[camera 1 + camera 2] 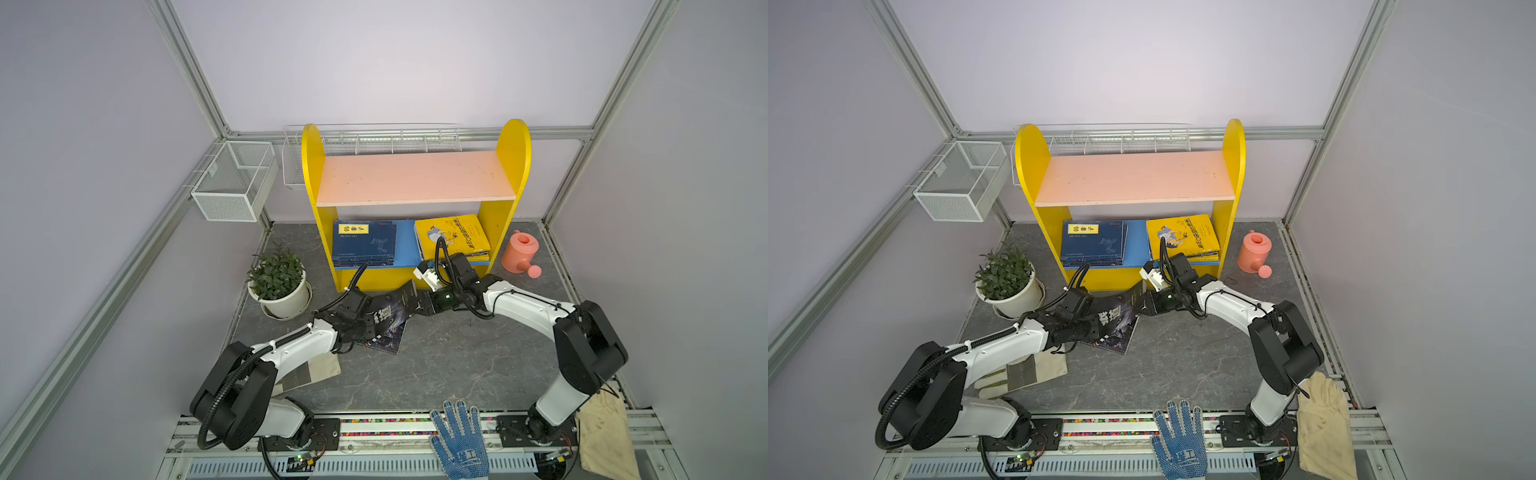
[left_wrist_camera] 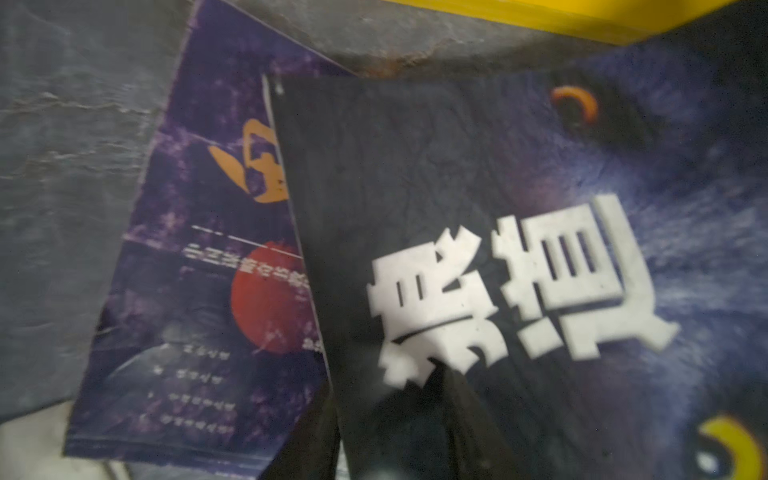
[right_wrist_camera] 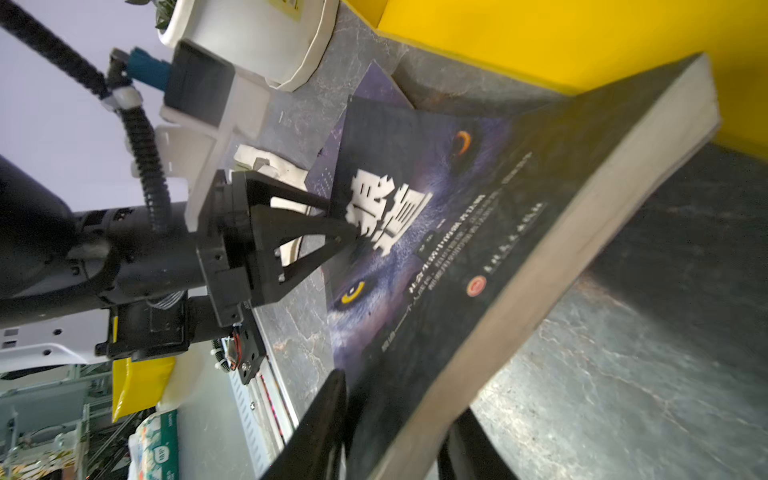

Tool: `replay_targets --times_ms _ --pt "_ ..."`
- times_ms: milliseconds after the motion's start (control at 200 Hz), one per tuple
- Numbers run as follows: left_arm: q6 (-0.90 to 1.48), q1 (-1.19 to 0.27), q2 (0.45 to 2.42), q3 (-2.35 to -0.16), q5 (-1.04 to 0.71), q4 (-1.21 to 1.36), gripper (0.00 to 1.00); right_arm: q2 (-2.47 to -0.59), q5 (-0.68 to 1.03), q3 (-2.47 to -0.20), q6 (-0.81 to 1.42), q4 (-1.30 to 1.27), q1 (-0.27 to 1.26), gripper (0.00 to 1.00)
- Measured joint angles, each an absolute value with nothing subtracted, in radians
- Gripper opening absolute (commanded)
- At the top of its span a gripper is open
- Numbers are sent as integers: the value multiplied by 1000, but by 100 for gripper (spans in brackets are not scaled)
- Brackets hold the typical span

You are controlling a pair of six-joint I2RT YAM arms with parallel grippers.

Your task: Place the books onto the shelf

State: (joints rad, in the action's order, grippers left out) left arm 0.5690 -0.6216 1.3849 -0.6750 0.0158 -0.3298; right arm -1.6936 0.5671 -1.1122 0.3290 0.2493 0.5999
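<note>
Dark wolf book (image 3: 457,249) between left fingers (image 3: 299,232), right fingers (image 3: 324,415); one purple book (image 2: 187,311) beneath.

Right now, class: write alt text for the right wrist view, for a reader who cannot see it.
A thick dark paperback with wolf eyes and white characters hangs tilted above the grey stone-patterned table, clamped by the left gripper at its far edge and the right gripper nearest the camera.

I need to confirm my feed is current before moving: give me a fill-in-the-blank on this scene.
The pink board of the shelf holds ___ books.
The yellow book and navy books sit on the lower, ___ board.
The left gripper and right gripper both grip the wolf book above a purple book lying on the ___.
Missing: no; blue; table.
</note>
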Motion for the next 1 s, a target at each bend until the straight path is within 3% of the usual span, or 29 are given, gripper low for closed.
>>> replay_targets --times_ms 120,185,375,600,790,1000 --pt "556 -622 1364 -656 -26 -323 41 -1694 508 -1112 377 227 599 12" --pt "553 -622 1347 -645 -38 -323 49 -1691 501 -1111 389 209 600 7" --pt "572 -636 1259 -626 -39 -328 74 -1622 521 -1052 376 151 610 7" --pt "675 -634 995 -562 110 -287 88 -1424 580 -1001 339 185 614 6" --pt "733 -586 786 -524 110 -194 92 -1247 608 -998 344 202 541 6" --pt "772 -556 796 -525 -32 -31 93 -1161 594 -976 434 101 442 7"
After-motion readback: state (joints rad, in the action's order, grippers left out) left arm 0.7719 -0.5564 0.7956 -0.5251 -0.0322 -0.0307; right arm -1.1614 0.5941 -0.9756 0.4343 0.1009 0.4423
